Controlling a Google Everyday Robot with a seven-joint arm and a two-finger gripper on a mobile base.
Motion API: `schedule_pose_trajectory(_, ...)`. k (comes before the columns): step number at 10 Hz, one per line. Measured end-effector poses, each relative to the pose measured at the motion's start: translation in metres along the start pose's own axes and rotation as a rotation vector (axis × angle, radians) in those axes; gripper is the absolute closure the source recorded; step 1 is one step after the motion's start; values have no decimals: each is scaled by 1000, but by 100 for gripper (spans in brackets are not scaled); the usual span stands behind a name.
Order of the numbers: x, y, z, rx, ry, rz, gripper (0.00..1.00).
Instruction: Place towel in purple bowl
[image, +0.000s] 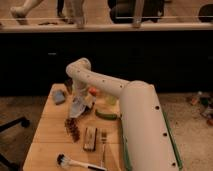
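Hovering near the worktop's (50, 137) far-left corner, my claw (80, 96) sits atop the pale towel (77, 107); whether it pinches, I cannot tell. What may be the purple bowl (59, 96) lies beside; loose cloth could snag its rim.

1. The gripper (80, 97) hangs low over the back left of the bench (47, 142), a pale towel (77, 108) right under it.
2. A blue-grey thing (59, 96) sits near on its left, with a small gap between.
3. A red thing (92, 91) and a long green thing (106, 114) block its right.
4. A brown clump (72, 129), a brown bar (90, 138) and a fork (103, 145) crowd the middle.
5. Bare wood lies along the left edge, behind the brush (70, 161).
6. The big white arm (142, 125) fills the right side.
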Motion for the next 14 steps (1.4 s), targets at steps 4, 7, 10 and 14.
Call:
schedule_pose_trajectory(4,0,0,0,-1,0,0,20)
schedule_pose_trajectory(7,0,0,0,-1,0,0,20)
schedule_pose_trajectory(10,-4,1,-2,16,13,0,20)
schedule_pose_trajectory(14,-9,5,-21,80,62,7,20)
